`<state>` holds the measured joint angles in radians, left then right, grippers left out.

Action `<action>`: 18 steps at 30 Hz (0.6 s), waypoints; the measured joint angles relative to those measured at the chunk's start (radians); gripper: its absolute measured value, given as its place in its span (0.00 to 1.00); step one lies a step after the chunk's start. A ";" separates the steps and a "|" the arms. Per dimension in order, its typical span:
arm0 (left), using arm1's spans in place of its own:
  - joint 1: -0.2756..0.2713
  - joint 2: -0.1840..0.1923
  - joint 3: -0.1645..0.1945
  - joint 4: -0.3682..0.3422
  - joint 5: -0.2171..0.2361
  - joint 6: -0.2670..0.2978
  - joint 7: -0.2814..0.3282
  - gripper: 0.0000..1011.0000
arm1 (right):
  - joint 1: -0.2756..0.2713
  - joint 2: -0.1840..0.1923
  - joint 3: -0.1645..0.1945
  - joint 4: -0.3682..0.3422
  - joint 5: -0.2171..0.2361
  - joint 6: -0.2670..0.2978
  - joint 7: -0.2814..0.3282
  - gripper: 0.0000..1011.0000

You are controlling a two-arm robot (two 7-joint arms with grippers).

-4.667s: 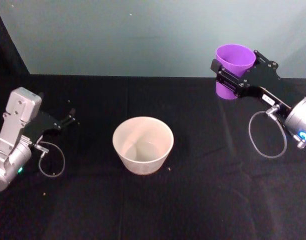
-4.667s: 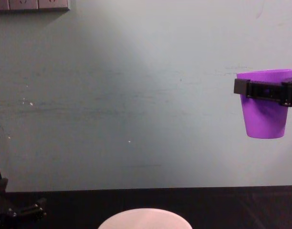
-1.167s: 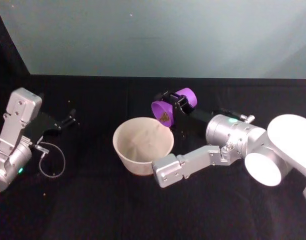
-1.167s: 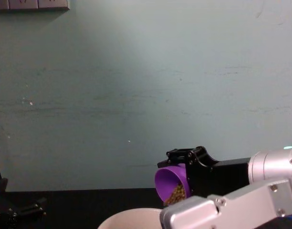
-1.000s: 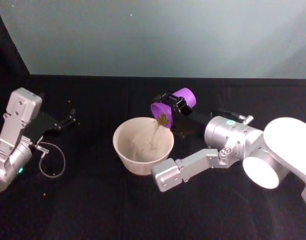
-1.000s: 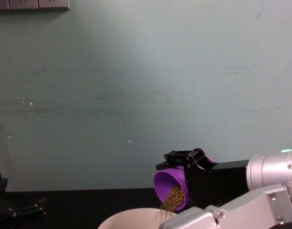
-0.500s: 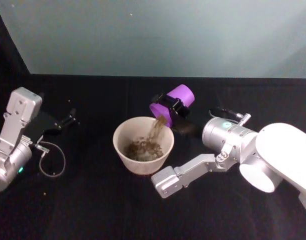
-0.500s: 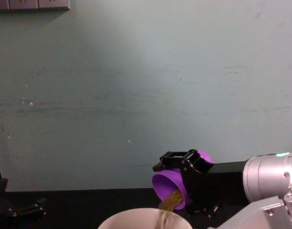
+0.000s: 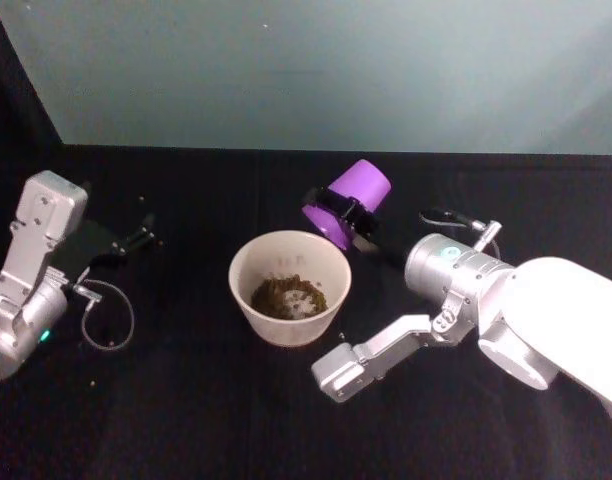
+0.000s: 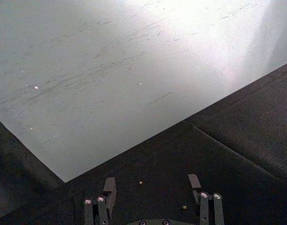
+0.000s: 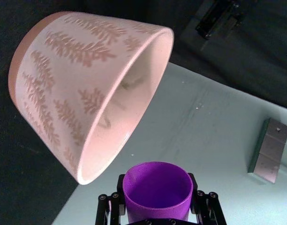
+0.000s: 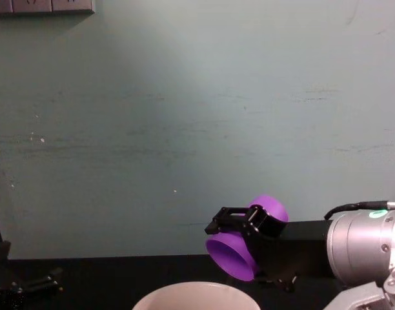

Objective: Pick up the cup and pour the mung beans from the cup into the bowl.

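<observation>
black table [image 9: 186, 400] | bowl [image 9: 286, 332] upright at table centre | cup [image 9: 361, 188] tipped mouth-down just above bowl's far right rim, not touching | right gripper [image 9: 338, 212] clamped on cup wall | left gripper [image 9: 136, 238] far left, low by table, fingers apart, holding nothing | mung beans [image 9: 288, 298] piled in bowl bottom

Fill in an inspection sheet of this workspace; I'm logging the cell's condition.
Surface: black table cloth.
Job's things: bowl upright, mung beans in its bottom; cup tipped mouth-down above its far right rim, no beans seen inside.
Clutter: stray beans on the cloth by the left gripper.
Grippers: right gripper shut on the cup; left gripper open, empty, at the table's left.
Cables: cable loop at the left wrist; cable arching at the right wrist.
Surroundings: pale teal wall, wall sockets.
</observation>
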<state>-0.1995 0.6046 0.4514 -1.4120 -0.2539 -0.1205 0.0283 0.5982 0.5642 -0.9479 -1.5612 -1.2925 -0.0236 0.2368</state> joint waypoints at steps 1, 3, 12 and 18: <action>0.000 0.000 0.000 0.000 0.000 0.000 0.000 0.99 | 0.002 0.001 -0.004 0.000 -0.009 0.002 -0.002 0.74; 0.000 0.000 0.000 0.000 0.000 0.000 0.000 0.99 | 0.005 0.004 -0.014 0.000 -0.033 0.007 -0.008 0.74; 0.000 0.000 0.000 0.000 0.000 0.000 0.000 0.99 | 0.000 0.010 -0.008 -0.008 -0.033 0.015 -0.024 0.74; 0.000 0.000 0.000 0.000 0.000 0.000 0.000 0.99 | -0.029 0.017 0.034 -0.024 0.037 0.010 -0.054 0.74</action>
<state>-0.1996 0.6047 0.4514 -1.4120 -0.2539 -0.1205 0.0283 0.5693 0.5808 -0.9140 -1.5857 -1.2559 -0.0131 0.1829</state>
